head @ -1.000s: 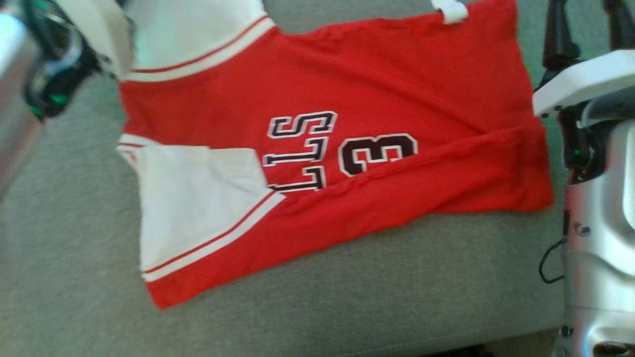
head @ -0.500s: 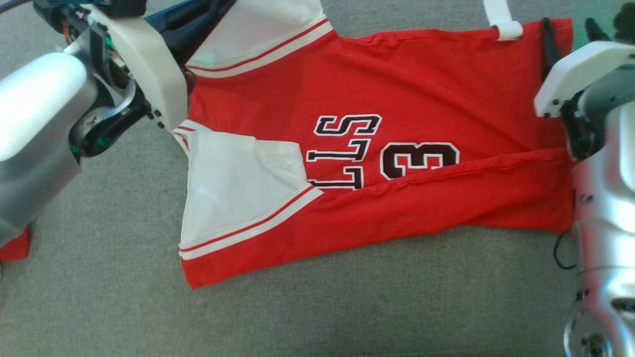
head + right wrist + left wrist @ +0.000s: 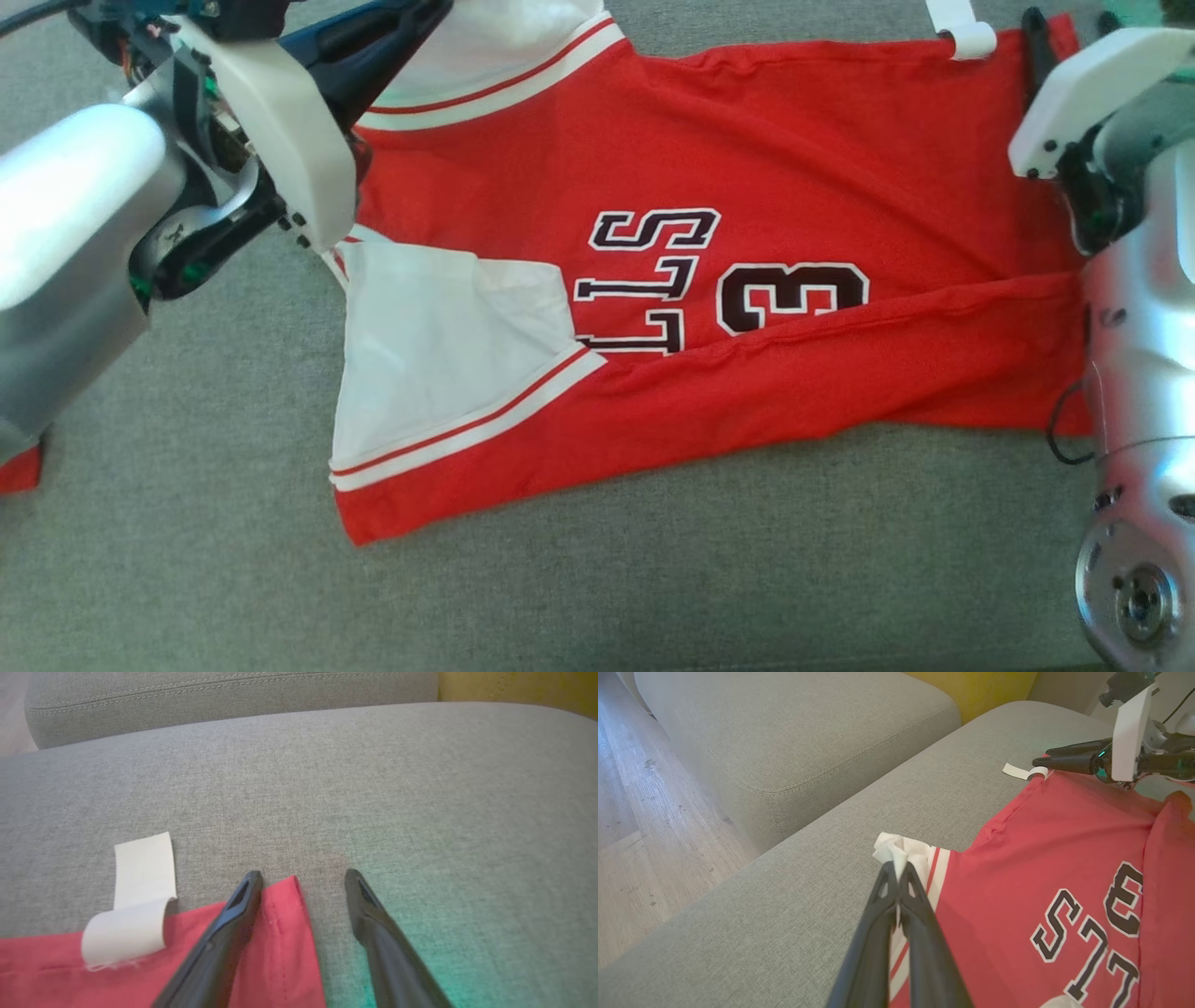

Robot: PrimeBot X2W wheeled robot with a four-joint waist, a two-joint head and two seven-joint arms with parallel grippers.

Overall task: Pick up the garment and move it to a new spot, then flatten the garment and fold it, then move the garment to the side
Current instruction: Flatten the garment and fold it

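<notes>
Left gripper (image 3: 896,871) clamped on white sleeve (image 3: 901,851) of jersey (image 3: 794,159); right gripper (image 3: 303,877) spread wide, straddling red hem corner (image 3: 280,933), in from cushion (image 3: 607,588) far edge.

— The garment (image 3: 794,140)?
— Smooth, matt red cloth. Sofa (image 3: 653,579): coarse grey weave.
— And the floor (image 3: 626,812)?
— Wood, with a faint sheen. Left tool (image 3: 898,870): dark matt plastic.

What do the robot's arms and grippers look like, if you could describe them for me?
Both arms have glossy silver shells: the left arm, and the right arm, which carries a thin black cable. A flat white bracket sits at each wrist. The fingers are long, black and tapering, with slotted tips.
</notes>
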